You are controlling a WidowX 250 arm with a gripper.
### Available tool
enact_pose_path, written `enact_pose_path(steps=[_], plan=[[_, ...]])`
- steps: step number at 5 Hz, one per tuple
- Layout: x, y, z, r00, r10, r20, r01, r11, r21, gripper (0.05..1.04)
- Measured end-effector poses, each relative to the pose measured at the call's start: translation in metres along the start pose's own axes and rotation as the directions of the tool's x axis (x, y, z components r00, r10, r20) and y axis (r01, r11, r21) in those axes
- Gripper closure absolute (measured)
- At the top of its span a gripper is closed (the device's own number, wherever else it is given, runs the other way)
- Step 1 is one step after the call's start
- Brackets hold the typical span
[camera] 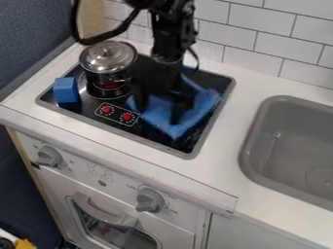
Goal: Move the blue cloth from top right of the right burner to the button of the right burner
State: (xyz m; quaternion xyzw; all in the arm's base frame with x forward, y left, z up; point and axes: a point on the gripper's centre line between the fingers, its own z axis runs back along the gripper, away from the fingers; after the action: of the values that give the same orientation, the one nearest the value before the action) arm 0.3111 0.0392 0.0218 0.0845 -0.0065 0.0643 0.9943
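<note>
- Gripper, black, one: released, its two fingers standing apart, blue fabric visible between them; hangs over the cloth. Whether the tips touch it, I cannot tell.
- Arm, black: enters at twelve o'clock, pointing down.
- Blue cloth, one, rumpled: lies on the black stove top, at three to four o'clock from its centre, beneath the gripper; its nearest corner points to six o'clock.
- Red dials, a pair, in a white outline: at three o'clock from them, the cloth.
- Metal pot, lidded: on the stove top, toward eleven o'clock.
- Blue block: on the stove top, toward nine o'clock.
- Grey sink: set in the white counter, toward four o'clock from the stove top.
- Grey knobs, two: on the front panel, toward six and seven o'clock, above the oven door.
</note>
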Motion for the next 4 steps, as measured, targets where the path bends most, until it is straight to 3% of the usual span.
enact_pose_path(steps=[2,3,4], plan=[[-0.031,0.015,-0.002,0.997,0.062,-0.042,-0.063,0.998,-0.022,0.084],[-0.035,0.017,-0.001,0.997,0.067,-0.048,-0.067,0.998,0.005,0.084],[-0.035,0.022,0.009,0.997,0.074,-0.031,-0.075,0.997,-0.031,0.084]])
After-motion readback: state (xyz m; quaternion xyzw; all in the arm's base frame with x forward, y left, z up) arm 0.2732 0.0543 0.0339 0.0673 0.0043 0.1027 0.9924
